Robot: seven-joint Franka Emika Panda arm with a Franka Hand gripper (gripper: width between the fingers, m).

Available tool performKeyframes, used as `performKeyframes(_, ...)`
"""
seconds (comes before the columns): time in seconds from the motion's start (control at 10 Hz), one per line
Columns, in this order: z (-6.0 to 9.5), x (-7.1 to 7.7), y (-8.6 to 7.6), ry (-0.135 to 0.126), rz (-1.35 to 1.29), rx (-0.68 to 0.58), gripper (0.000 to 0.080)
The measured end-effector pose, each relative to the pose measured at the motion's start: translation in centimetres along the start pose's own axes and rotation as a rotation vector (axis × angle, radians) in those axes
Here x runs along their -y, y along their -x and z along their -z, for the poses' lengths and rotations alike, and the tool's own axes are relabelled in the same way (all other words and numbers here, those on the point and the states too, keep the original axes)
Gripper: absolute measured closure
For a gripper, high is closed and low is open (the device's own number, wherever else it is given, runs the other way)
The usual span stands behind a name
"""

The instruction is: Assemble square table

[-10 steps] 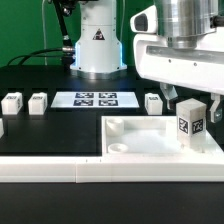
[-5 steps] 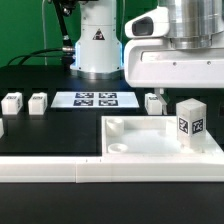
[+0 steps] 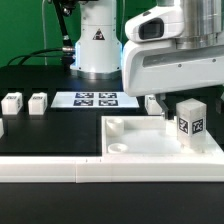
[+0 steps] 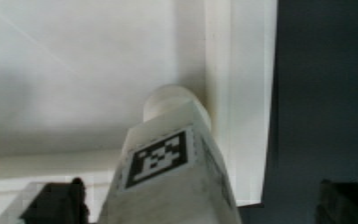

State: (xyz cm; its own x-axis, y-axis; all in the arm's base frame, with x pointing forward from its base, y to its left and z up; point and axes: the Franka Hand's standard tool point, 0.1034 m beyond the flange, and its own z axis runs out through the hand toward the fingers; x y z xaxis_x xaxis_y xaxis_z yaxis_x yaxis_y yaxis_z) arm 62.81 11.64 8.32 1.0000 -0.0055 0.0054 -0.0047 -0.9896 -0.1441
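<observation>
You are working in a robotics lab: the arm's base [image 3: 97, 45] is standing on a black table [image 3: 45, 135] near the marker board [image 3: 95, 99].

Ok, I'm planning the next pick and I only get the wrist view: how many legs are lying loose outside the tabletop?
Observer: Four show in the exterior view. The outer leg and the second leg sit toward that view's left, and the third leg sits just behind the tabletop, and a fourth is cut off at the left edge.
Operator: Is anything lying between those two and the third?
Observer: Yes, the marker board lies flat on the table between the second leg and the third leg.
</observation>
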Motion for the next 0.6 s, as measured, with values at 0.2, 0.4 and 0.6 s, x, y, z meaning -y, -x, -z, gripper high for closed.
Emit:
performKeyframes(0.2, 0.04, -0.06, -0.15, 0.0, 0.134, -0.003, 0.015)
performKeyframes(0.4, 0.14, -0.09, -0.3, 0.001, 0.267, -0.008, 0.015)
performKeyframes(0.6, 0.11, -0.1, -0.27, 0.001, 0.276, -0.007, 0.015)
